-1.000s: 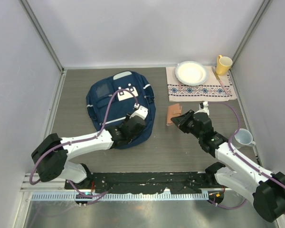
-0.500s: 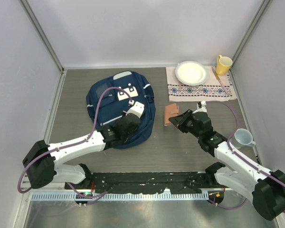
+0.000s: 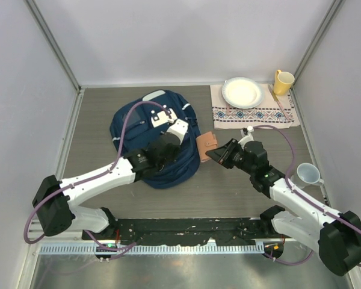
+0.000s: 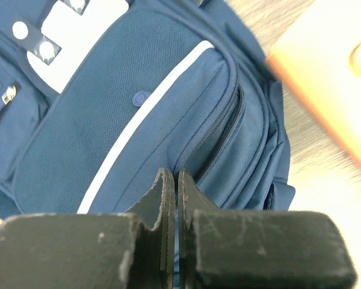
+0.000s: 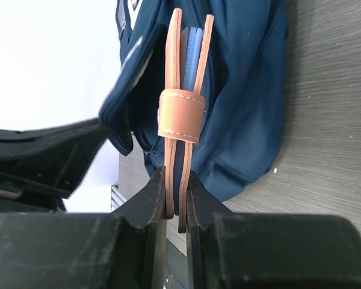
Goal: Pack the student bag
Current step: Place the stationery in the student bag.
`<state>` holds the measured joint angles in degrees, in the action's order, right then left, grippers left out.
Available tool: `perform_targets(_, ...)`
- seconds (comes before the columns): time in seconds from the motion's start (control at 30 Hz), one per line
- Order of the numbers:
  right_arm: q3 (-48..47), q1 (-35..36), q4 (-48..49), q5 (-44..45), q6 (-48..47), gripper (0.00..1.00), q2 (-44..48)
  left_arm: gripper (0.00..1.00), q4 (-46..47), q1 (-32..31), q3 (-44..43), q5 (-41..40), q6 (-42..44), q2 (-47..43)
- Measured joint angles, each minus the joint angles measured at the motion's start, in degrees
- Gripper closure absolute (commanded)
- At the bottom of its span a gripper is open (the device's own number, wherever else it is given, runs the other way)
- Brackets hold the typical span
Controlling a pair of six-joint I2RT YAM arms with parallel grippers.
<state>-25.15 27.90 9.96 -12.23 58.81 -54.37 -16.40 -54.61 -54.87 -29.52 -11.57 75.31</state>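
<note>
The student bag (image 3: pixel 138 129), navy blue with a pale stripe (image 4: pixel 138 126) and a white buckle patch (image 3: pixel 159 118), lies flat at the left centre of the table. My left gripper (image 3: pixel 179 144) hovers over the bag's right side. Its jaws are shut (image 4: pixel 172 176) on the fabric edge beside the pocket zipper (image 4: pixel 225 129). My right gripper (image 3: pixel 221 154) is shut (image 5: pixel 176 180) on a tan leather wallet (image 5: pixel 182 114) with a strap loop and blue inner pages. It holds the wallet (image 3: pixel 207 146) with its broad face up just right of the bag (image 5: pixel 246 90).
A white plate (image 3: pixel 242 92) rests on a patterned cloth (image 3: pixel 259 113) at the back right, with a yellow mug (image 3: pixel 283 82) beside it. A clear measuring cup (image 3: pixel 308 174) stands near the right wall. Grey walls enclose the table on three sides.
My left gripper has risen over the bag and closed at the pocket's edge. My right gripper has carried the wallet left, up to the bag's right side.
</note>
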Motion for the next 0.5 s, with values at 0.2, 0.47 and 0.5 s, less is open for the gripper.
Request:
perform_targets(0.2, 1.7, 0.0, 0.8, -4.7, 0.1, 0.99, 0.9, 1.00, -2.6, 0.2, -5.8, 4.8, -0.8, 0.7)
perform_targets(0.47, 3.8, 0.0, 9.2, -10.4, 4.6, 0.99, -2.4, 1.00, -5.8, 0.2, -9.2, 9.7, -3.9, 2.1)
perform_targets(0.5, 3.8, 0.1, 10.5, -10.7, 5.1, 0.99, -3.5, 1.00, -6.0, 0.2, -9.4, 10.1, -4.3, 2.2)
